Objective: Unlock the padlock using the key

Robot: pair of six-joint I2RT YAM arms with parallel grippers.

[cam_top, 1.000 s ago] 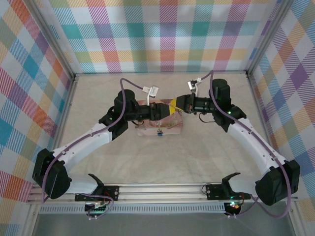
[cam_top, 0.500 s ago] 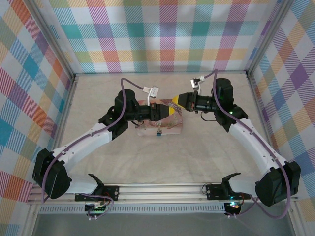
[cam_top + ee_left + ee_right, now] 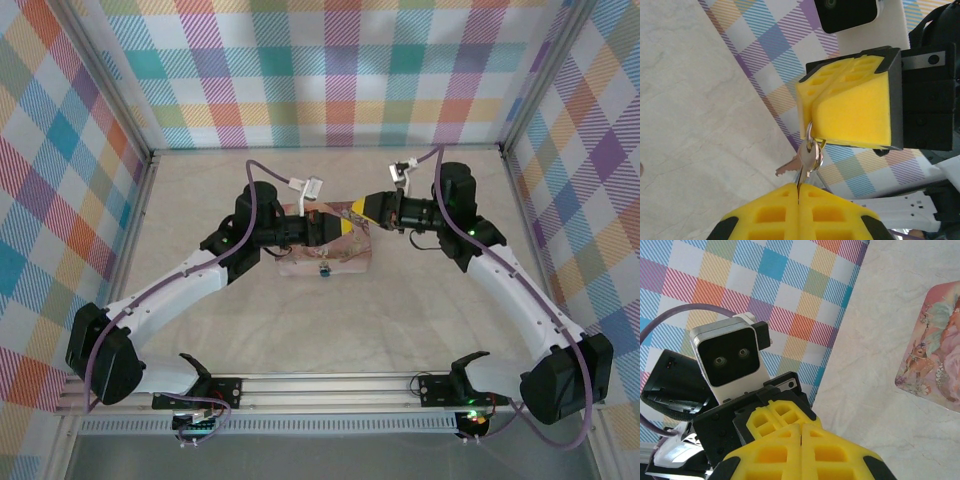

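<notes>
In the left wrist view, a bunch of silver keys (image 3: pixel 811 156) hangs on a ring between the two grippers, above the table. My left gripper (image 3: pixel 799 189) is shut on the blade of one key. A second key (image 3: pixel 786 169) sticks out to the left. My right gripper (image 3: pixel 816 135) is shut on the ring from the other side. From above, the left gripper (image 3: pixel 343 224) and right gripper (image 3: pixel 356 211) meet tip to tip over a floral box (image 3: pixel 300 262). The small padlock (image 3: pixel 325 268) lies at the box's near edge.
The floral box (image 3: pixel 935 360) sits mid-table, below the grippers. Checked walls (image 3: pixel 330 70) close in the back and both sides. The left wrist camera (image 3: pixel 730 357) faces the right gripper (image 3: pixel 801 429) at close range. Bare table (image 3: pixel 330 330) stretches toward the arm bases.
My left gripper has closed onto the key blade. The right gripper stayed shut on the ring and shifted slightly, its arm drifting a little to the right.
</notes>
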